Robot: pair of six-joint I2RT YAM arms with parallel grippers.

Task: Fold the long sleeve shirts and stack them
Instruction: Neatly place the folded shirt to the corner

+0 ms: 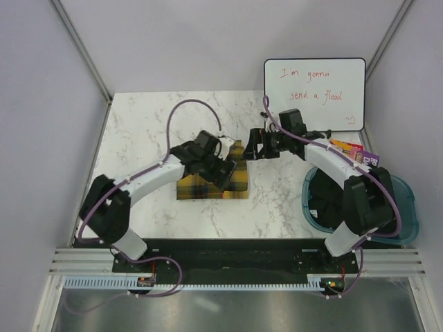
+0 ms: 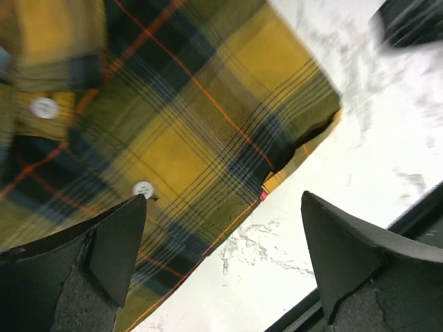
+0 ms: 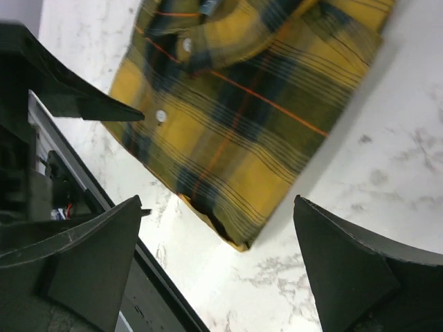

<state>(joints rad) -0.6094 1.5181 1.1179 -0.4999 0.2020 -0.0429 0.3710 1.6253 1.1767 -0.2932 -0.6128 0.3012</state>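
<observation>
One long sleeve shirt (image 1: pixel 205 187), yellow-and-black plaid with thin red lines and white buttons, lies folded into a small rectangle on the marble table (image 1: pixel 138 138). My left gripper (image 1: pixel 225 176) hovers over its right part, open and holding nothing. In the left wrist view the shirt (image 2: pixel 173 117) fills the upper left, and the gripper (image 2: pixel 223 197) spans its lower edge. My right gripper (image 1: pixel 247 148) hangs open just past the shirt's far right corner. From the right wrist the shirt (image 3: pixel 256 104) lies beyond the empty gripper (image 3: pixel 217 200).
A whiteboard (image 1: pixel 315 93) with red writing leans at the back right. A teal bin (image 1: pixel 408 207) sits at the right edge under the right arm, with a colourful packet (image 1: pixel 356 152) behind it. The black base rail (image 1: pixel 228 259) runs along the near edge.
</observation>
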